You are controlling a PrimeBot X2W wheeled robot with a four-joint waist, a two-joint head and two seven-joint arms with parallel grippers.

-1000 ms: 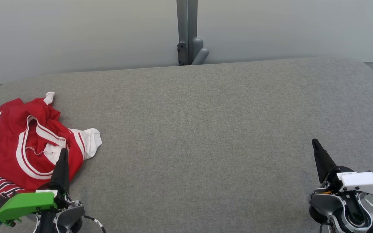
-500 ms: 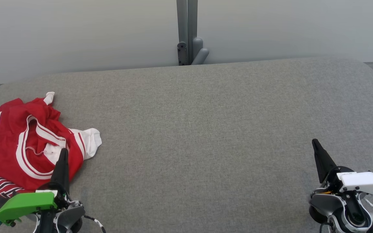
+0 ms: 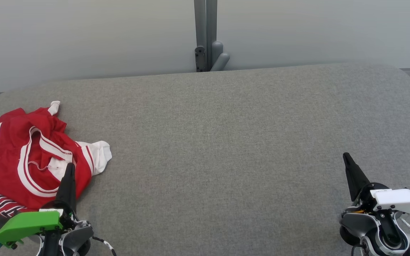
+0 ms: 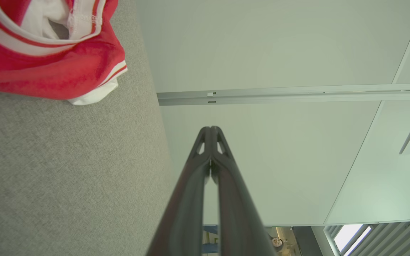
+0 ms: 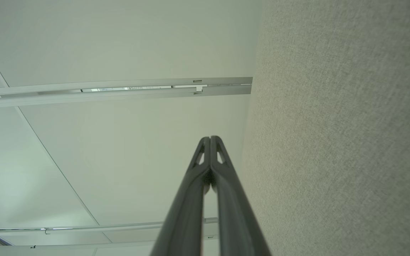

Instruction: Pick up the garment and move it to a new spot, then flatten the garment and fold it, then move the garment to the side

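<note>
Work surface: grey woven top with rounded corners, bare across its centre and right, which by judgement is the natural new spot for the garment. Garment: red cloth with white banding and white sleeve ends, lying crumpled at the near left of the surface, its left part running past the edge of the head view. The neck opening is uppermost and a dark-patterned patch lies at the near edge. Left gripper: green housing, fingers pressed together tip to tip, nothing held. In the head view its tip overlaps the garment's near right edge, but whether it touches cloth cannot be told. In the left wrist view the garment lies up and to the left of the closed left gripper, apart from it. Right gripper: white housing, likewise closed and empty, well apart from the garment, over bare fabric at the near right. Neck band: doubled white trim, judged the firmest hold. Step in hand, as judged: the first pick-up, not yet begun. To do it well, part the left fingers before descending, bite a raised fold of more than one layer near the band, and lift high enough that trailing cloth clears the surface before carrying it toward the centre.
</note>
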